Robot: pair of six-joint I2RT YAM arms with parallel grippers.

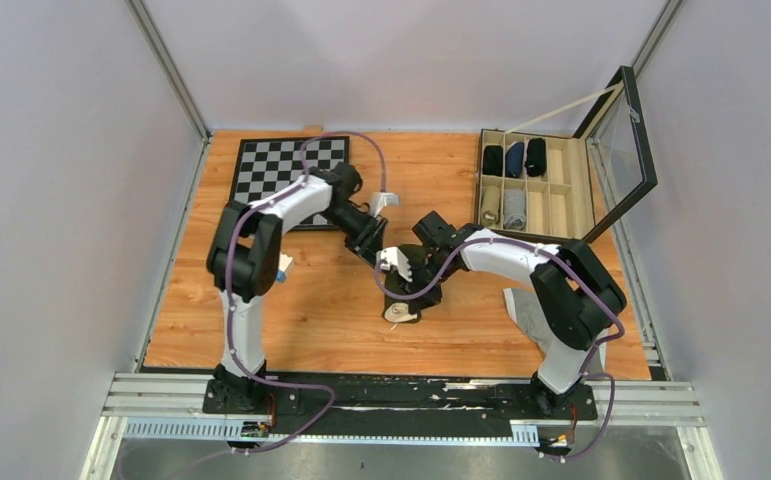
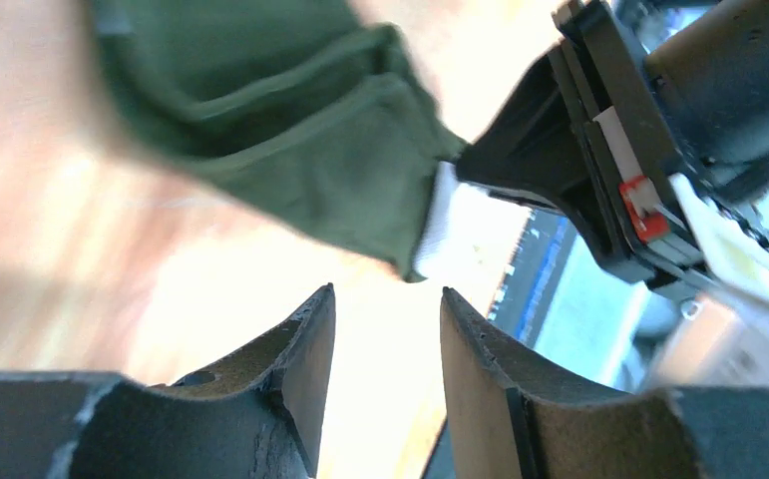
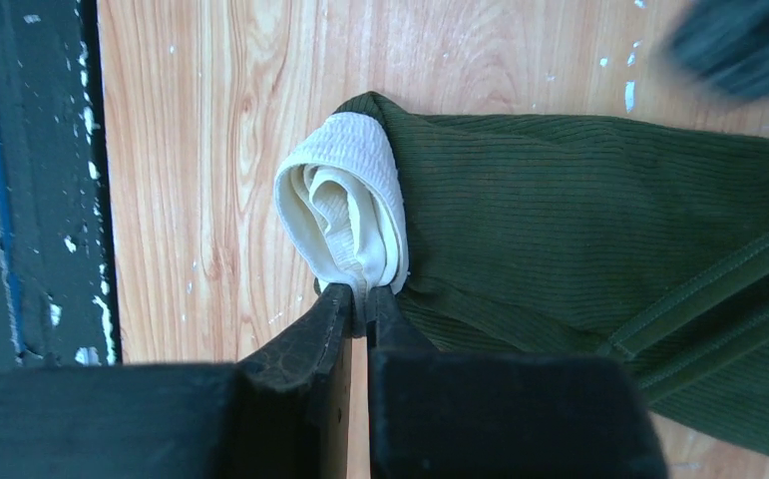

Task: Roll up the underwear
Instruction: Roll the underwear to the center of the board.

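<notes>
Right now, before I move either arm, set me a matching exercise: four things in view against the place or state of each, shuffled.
Things:
1. left pincer
2. right pincer
3. chessboard
4. divided box

Places or states:
A. far right, lid raised
B. shut on the white waistband of the green underwear
C. open, nothing between its fingers
D. far left, lying flat

Pairs: 1-C; 2-B; 3-D; 4-A
</notes>
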